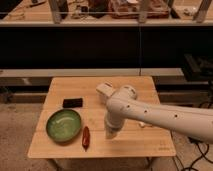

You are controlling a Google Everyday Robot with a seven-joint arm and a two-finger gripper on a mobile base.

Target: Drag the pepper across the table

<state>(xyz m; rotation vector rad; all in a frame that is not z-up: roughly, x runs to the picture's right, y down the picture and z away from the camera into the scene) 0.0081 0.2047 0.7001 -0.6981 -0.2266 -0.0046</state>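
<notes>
Red-brown pepper on table | hand near pepper, apart | grip: cannot tell

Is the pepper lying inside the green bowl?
No, the pepper lies on the table beside the bowl, and the gripper hangs low on the pepper's other side.

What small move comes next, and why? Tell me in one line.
Probably open the gripper: it hangs beside the pepper, apart from it, over the table, so no drag can start until contact.
</notes>
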